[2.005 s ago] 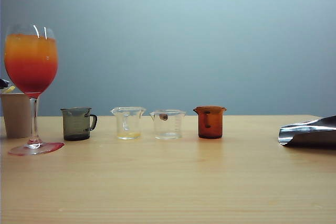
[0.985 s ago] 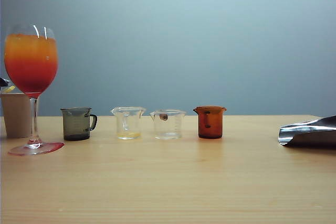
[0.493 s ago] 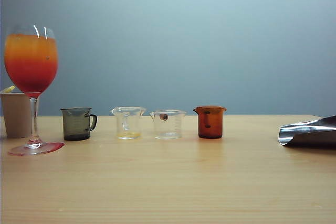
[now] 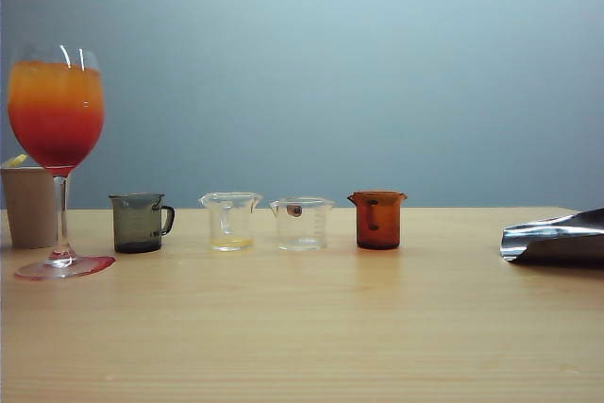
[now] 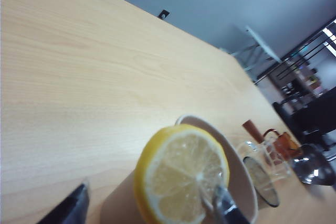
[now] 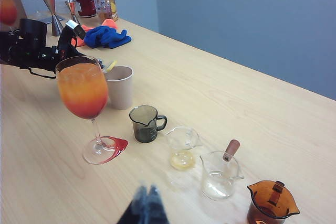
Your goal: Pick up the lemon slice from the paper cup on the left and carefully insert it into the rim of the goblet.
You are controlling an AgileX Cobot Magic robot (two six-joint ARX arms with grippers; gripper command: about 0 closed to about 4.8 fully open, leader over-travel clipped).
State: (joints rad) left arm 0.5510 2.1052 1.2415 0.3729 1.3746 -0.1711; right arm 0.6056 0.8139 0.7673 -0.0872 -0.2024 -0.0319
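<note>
Pale wooden tabletop (image 4: 311, 327) runs beneath a plain blue-grey wall, and along it stands a row of small vessels. At the far left of the exterior view the goblet (image 4: 57, 120) rises tallest, its bowl filled with drink shading from orange down to red, its foot reddish on the wood. Just behind it, partly hidden by the stem, sits the paper cup (image 4: 28, 205), with a sliver of yellow showing at its rim. To the right follow a smoky grey measuring cup (image 4: 140, 222), a clear beaker with a little yellow liquid (image 4: 229, 221), a second clear beaker (image 4: 301, 223) and an amber beaker (image 4: 377, 219), each standing apart from the next.

From the left wrist view, the lemon slice (image 5: 181, 177) stands on edge in the paper cup's mouth, cut face to the camera, leaning against the beige rim. The left gripper (image 5: 152, 211) hangs right at the cup with its jaws spread wide: one dark fingertip (image 5: 68, 211) lies well out to one side of the slice, the other (image 5: 226, 211) overlaps the slice's face. Whether that nearer finger actually touches the lemon is hard to judge at this close, blurred range; nothing is clamped between the two.

Seen from the right wrist view, the left arm reaches in behind the goblet toward the paper cup. The right gripper (image 6: 145, 208) hovers well away from the whole row, over bare table, its dark fingers pressed together and holding nothing. A blue cloth (image 6: 106, 36) lies farther back on the table.
</note>
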